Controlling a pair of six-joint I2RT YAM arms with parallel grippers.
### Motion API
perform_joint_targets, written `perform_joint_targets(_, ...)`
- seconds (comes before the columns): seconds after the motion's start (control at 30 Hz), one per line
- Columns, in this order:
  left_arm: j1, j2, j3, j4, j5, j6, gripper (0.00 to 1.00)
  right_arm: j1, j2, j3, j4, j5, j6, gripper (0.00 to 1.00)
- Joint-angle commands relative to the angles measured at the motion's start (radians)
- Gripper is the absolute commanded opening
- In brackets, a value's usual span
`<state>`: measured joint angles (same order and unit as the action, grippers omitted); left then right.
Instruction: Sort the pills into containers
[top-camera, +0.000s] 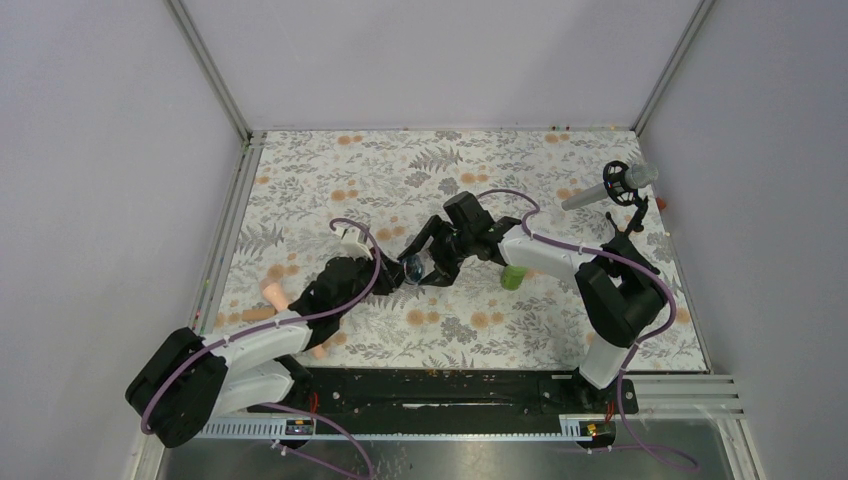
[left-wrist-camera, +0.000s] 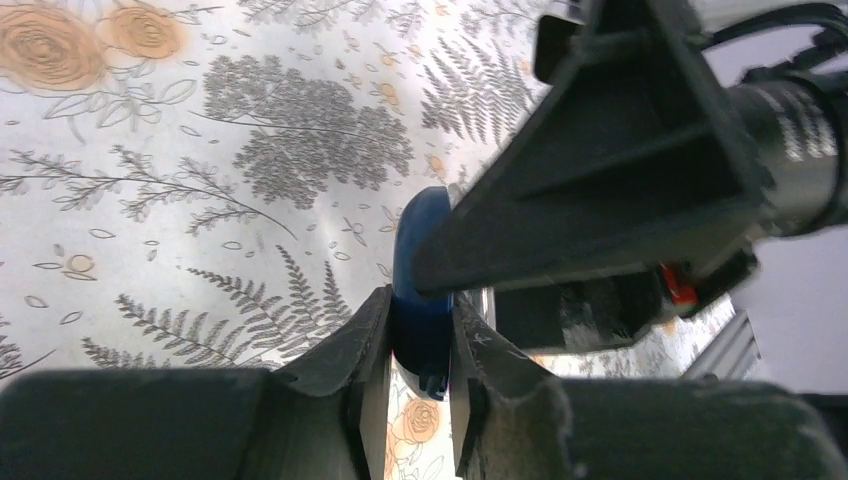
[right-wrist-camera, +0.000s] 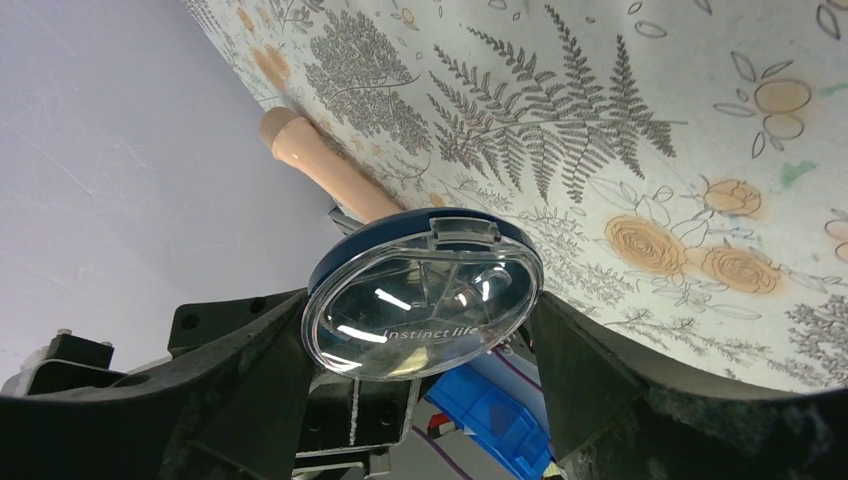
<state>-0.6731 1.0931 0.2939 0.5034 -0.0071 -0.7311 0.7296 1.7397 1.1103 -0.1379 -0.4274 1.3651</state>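
The shallow dark-blue jar (top-camera: 413, 267) with a clear lid is held up off the floral table mat, between both grippers, near the middle. In the left wrist view my left gripper (left-wrist-camera: 420, 312) is shut on the jar (left-wrist-camera: 414, 235), which stands edge-on between the fingers. In the right wrist view the jar's clear lid (right-wrist-camera: 425, 300) faces the camera, and my right gripper (right-wrist-camera: 425, 325) is opening around it. The green bottle (top-camera: 513, 277) stands upright beside the right forearm. No loose pills show.
Peach-pink rods lie at the left of the mat (top-camera: 272, 292), (top-camera: 245, 315); one shows behind the jar in the right wrist view (right-wrist-camera: 320, 160). A microphone on a stand (top-camera: 610, 188) is at the back right. Metal rails edge the mat.
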Motion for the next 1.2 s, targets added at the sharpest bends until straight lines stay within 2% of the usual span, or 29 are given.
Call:
perform_joint_targets(0.0,0.013,0.036,0.084,-0.089,-0.004,-0.059,0.00,0.000,-0.037,0.014,0.145,-0.071,-0.136,0.90)
perform_joint_targets(0.13,0.019,0.053,0.121,-0.172,-0.040,-0.063,0.00,-0.013,-0.062,0.031,0.071,-0.030,-0.279,0.99)
perform_joint_targets(0.33,0.034,0.074,0.179,-0.278,-0.057,-0.095,0.00,-0.013,-0.085,0.070,-0.038,0.041,-0.495,0.99)
perform_joint_targets(0.5,0.058,0.083,0.248,-0.390,-0.042,-0.125,0.00,-0.015,-0.187,0.019,-0.032,0.102,-0.726,1.00)
perform_joint_targets(0.67,0.105,0.090,0.312,-0.485,0.044,-0.187,0.00,-0.012,-0.285,-0.080,0.075,0.018,-0.933,0.98)
perform_joint_targets(0.83,0.146,0.110,0.382,-0.592,0.152,-0.240,0.00,0.050,-0.275,-0.030,-0.047,0.078,-1.157,0.97)
perform_joint_targets(0.97,0.177,0.118,0.394,-0.603,0.244,-0.263,0.00,0.109,-0.251,0.007,-0.059,0.183,-1.226,0.96)
perform_joint_targets(1.07,0.216,0.117,0.376,-0.550,0.310,-0.246,0.00,0.114,-0.230,0.041,-0.089,0.257,-1.249,0.96)
perform_joint_targets(1.17,0.242,0.132,0.384,-0.559,0.358,-0.227,0.00,0.116,-0.215,0.059,-0.110,0.273,-1.279,0.94)
